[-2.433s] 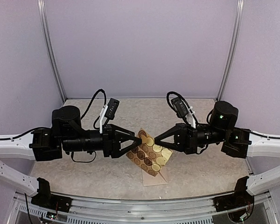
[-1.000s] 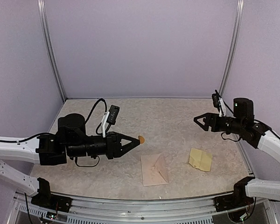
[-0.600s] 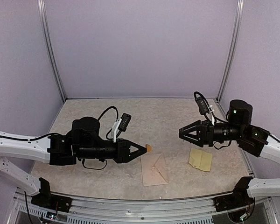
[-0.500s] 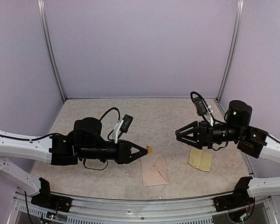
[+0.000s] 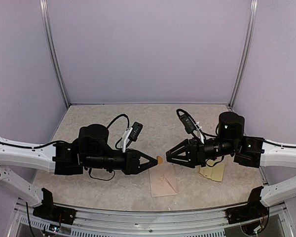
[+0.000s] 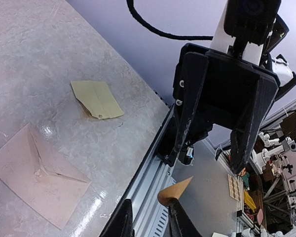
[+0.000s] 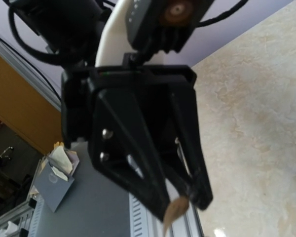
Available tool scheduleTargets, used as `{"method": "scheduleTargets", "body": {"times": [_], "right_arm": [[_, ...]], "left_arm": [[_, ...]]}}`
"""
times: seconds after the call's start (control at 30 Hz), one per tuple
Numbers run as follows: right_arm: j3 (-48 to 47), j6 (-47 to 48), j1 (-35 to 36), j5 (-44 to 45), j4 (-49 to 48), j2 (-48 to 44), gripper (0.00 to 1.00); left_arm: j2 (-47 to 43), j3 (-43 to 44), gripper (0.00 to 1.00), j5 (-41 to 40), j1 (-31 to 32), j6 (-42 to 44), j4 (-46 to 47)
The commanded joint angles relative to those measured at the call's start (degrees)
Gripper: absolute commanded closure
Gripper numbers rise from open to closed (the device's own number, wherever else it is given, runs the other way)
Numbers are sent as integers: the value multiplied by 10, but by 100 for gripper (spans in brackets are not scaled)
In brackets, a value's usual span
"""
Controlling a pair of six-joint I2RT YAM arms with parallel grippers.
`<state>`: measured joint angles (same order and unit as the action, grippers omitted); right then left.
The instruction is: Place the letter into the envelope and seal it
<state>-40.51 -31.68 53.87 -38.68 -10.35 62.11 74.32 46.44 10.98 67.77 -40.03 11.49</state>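
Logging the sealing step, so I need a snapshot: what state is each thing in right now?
left gripper: partly open, the round brown sticker stuck to one fingertip, above the table.
right gripper: open, tips close to the sticker.
envelope: flat on the table, flap folded down, no sticker on it.
sticker sheet: lying on the table, apart from the envelope.

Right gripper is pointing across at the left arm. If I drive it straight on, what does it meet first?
Most likely the brown sticker stuck to one fingertip of the left gripper, just ahead of the open right gripper. The envelope lies lower, on the table, seemingly out of that line.
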Motion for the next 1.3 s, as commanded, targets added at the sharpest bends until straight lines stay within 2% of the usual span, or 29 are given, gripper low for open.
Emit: {"method": "scheduleTargets", "body": {"times": [0.0, 0.27, 0.57, 1.0, 1.13, 1.27], "right_arm": [[-19, 0, 13, 12, -37, 16, 60], [-22, -3, 15, 9, -49, 37, 67], [-23, -1, 17, -6, -54, 50, 80], [-24, 1, 19, -23, -52, 61, 81], [-23, 3, 21, -23, -51, 63, 83], [-23, 3, 21, -22, -51, 64, 89]], "left_arm": [[5, 19, 77, 9, 6, 1, 11], [7, 20, 77, 12, 8, 1, 13], [8, 21, 77, 13, 8, 1, 13], [11, 25, 77, 13, 8, 3, 10], [12, 26, 77, 13, 8, 3, 10], [12, 26, 77, 13, 8, 3, 9]]}}
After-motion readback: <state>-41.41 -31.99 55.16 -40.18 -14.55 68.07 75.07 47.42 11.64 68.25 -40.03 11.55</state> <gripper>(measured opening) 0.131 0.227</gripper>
